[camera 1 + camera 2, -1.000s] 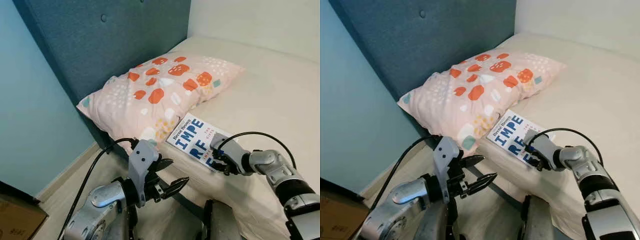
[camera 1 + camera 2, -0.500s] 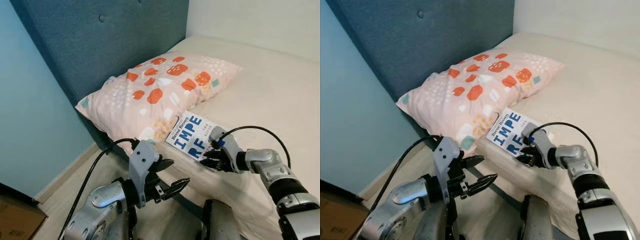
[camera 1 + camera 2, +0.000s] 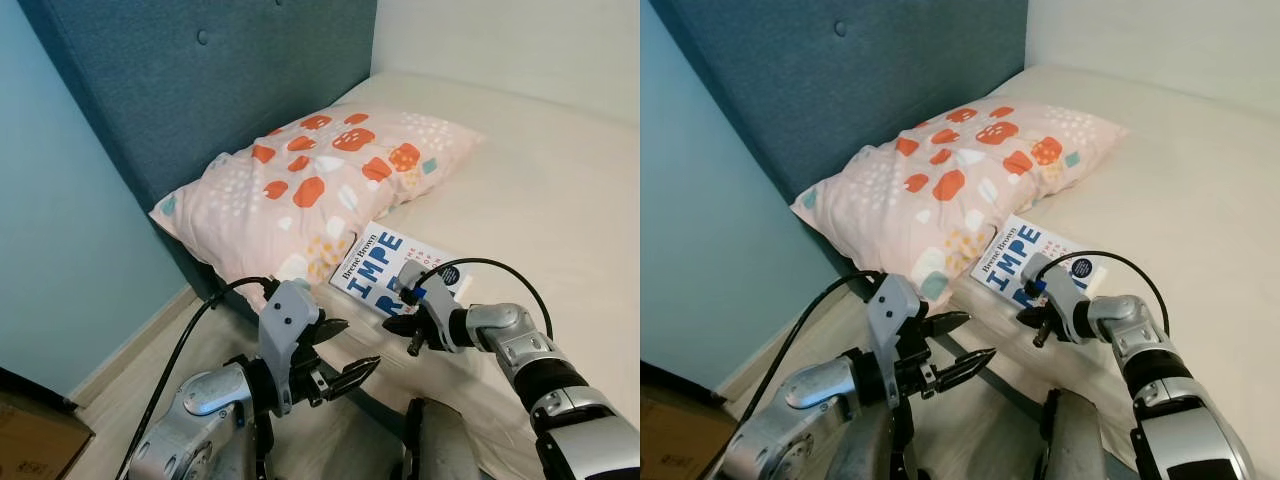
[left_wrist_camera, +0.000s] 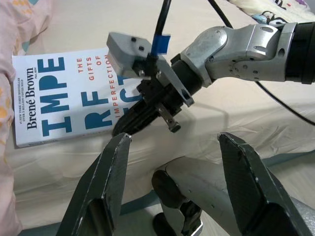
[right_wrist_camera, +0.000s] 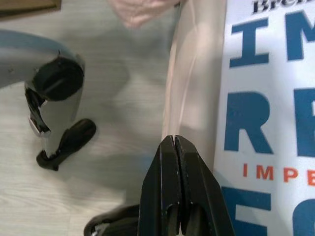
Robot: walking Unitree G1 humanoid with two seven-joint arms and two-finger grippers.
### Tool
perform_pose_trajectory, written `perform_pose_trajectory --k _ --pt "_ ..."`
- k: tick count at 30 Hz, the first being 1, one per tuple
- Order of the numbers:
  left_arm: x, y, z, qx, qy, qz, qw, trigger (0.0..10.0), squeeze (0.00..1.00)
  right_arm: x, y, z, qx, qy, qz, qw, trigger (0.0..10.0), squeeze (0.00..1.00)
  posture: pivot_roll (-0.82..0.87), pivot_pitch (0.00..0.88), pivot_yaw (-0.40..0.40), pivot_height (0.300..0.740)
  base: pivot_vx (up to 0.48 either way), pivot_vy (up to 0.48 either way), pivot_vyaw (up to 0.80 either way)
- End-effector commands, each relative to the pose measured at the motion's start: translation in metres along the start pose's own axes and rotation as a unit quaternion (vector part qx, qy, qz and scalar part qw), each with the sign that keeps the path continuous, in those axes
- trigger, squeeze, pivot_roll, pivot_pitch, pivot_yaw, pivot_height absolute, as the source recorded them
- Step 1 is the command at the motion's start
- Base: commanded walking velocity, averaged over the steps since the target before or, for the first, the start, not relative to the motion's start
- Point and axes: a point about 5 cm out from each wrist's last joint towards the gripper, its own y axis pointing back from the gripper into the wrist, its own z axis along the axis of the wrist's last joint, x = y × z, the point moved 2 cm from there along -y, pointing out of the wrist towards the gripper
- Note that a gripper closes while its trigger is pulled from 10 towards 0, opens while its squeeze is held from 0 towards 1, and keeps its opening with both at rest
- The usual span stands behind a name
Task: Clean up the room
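We find a white book (image 3: 385,273) with large blue lettering lying flat on the cream bed (image 3: 560,200), close to the mattress's near edge and just beside the lower corner of a pink pillow (image 3: 320,180) patterned with orange patches. The pillow leans toward the teal headboard (image 3: 230,80), and one of its edges touches or slightly overlaps the book's top edge. We note the right gripper (image 3: 405,335) at the near edge of the book, above the mattress border; in the right wrist view its two black fingers (image 5: 179,196) are pressed together with nothing between them, their tips over the mattress edge beside the book's cover (image 5: 268,113). We cannot tell whether the tips touch the book. The left gripper (image 3: 345,365) hangs lower, off the bed over the pale wood floor (image 3: 150,370), with its fingers (image 4: 106,189) spread apart and empty, pointing toward the book and the right arm. A corner of a cardboard box (image 3: 30,435) sits on the floor by the light blue wall (image 3: 70,220); its contents are out of sight.
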Motion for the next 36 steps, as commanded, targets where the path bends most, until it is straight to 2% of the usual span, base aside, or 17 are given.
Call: perform_pose_trajectory --k 1,10,14,18,28,30,32,35,36 --pt "-0.003 0.003 -0.002 0.006 0.0 -0.005 1.0 10.0 0.0 0.003 -0.001 -0.01 0.019 -0.002 0.0 1.0 10.0 0.0 0.17 0.276 0.048 0.567 0.0 0.0 0.0" --pt "-0.004 0.002 -0.003 0.006 0.001 -0.006 1.0 10.0 0.0 0.0 0.003 -0.02 0.048 0.005 -0.016 0.999 10.0 0.0 0.17 0.279 0.048 0.567 0.0 0.0 0.0" --pt "-0.004 0.002 -0.003 0.006 0.002 -0.007 1.0 10.0 0.0 -0.005 0.009 -0.032 0.101 0.05 -0.034 0.993 10.0 0.0 0.16 0.28 0.051 0.567 0.0 0.0 0.0" --pt "-0.005 0.001 -0.003 0.005 0.003 -0.008 1.0 10.0 0.0 -0.01 0.015 -0.037 0.124 0.069 -0.052 0.989 10.0 0.0 0.17 0.282 0.049 0.567 0.0 0.0 0.0" --pt "-0.004 0.002 -0.003 0.006 0.002 -0.008 1.0 10.0 0.0 -0.016 0.021 -0.035 0.127 0.077 -0.061 0.987 10.0 0.0 0.16 0.28 0.051 0.567 0.0 0.0 0.0" --pt "-0.004 0.002 -0.002 0.005 0.002 -0.008 1.0 10.0 0.0 -0.013 0.018 -0.018 0.058 0.027 -0.034 0.997 10.0 0.0 0.16 0.28 0.051 0.567 0.0 0.0 0.0" --pt "-0.004 0.004 -0.003 0.006 0.003 -0.008 1.0 10.0 0.0 -0.008 0.016 0.007 -0.035 -0.026 0.014 0.999 10.0 0.0 0.16 0.275 0.047 0.567 0.0 0.0 0.0" --pt "-0.004 0.004 -0.003 0.006 0.003 -0.008 1.0 10.0 0.0 -0.008 0.016 0.007 -0.035 -0.026 0.014 0.999 10.0 0.0 0.16 0.275 0.047 0.567 0.0 0.0 0.0" --pt "-0.002 0.008 -0.003 0.009 0.004 -0.007 1.0 10.0 0.0 -0.008 0.022 0.044 -0.148 -0.074 0.045 0.985 10.0 0.0 0.15 0.262 0.044 0.567 0.0 0.0 0.0"
